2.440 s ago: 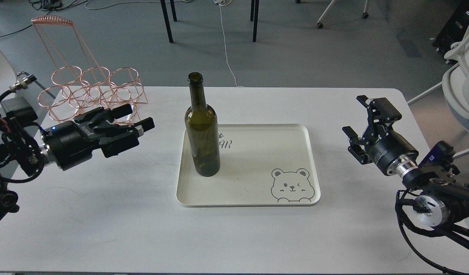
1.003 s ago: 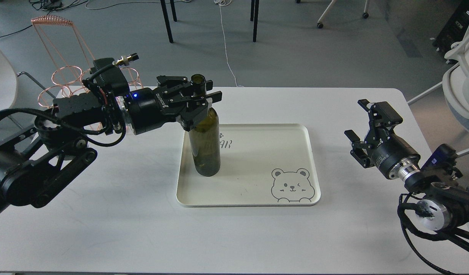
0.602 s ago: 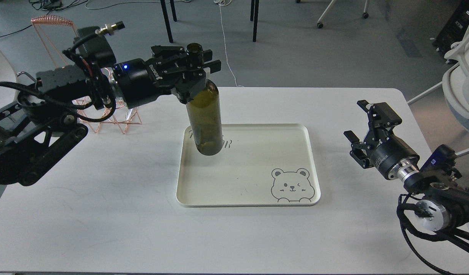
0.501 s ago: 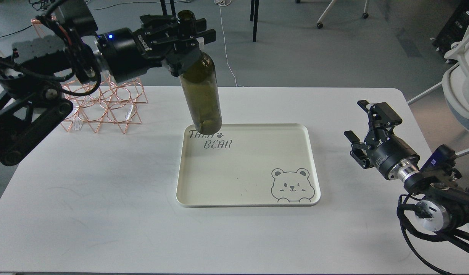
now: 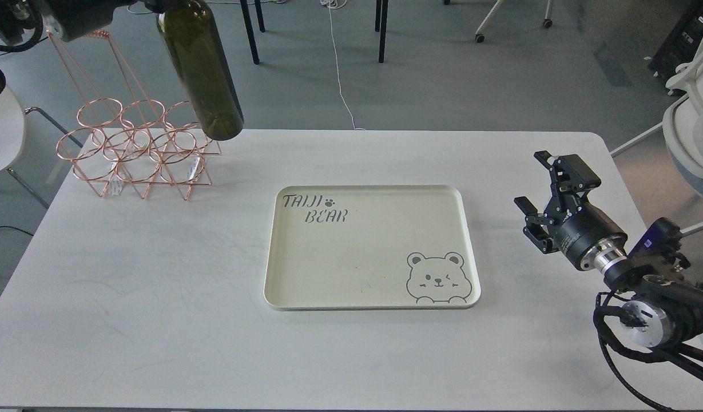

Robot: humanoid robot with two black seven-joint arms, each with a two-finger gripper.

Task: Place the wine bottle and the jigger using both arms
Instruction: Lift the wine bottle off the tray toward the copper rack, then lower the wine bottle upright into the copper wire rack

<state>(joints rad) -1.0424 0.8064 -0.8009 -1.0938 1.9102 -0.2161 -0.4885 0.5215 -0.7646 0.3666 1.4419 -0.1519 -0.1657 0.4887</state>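
Note:
The dark olive-green wine bottle [image 5: 205, 74] hangs tilted in the air at the top left, its base above the right end of the copper wire rack [image 5: 136, 151]. Its neck runs off the top edge. My left arm [image 5: 76, 12] shows only as a dark piece at the top edge. Its fingers are cut off there, still holding the bottle's neck. My right gripper [image 5: 532, 178] is open and empty, hovering over the table's right side. The jigger is not in view.
A cream tray [image 5: 471, 252] with a bear drawing lies empty in the middle of the white table [image 5: 157, 297]. The wire rack stands at the back left corner. A white chair [image 5: 694, 114] stands beyond the right edge.
My left arm has lifted the wine bottle off the tray and carried it up and to the left, over the wire rack. The right arm has barely moved.

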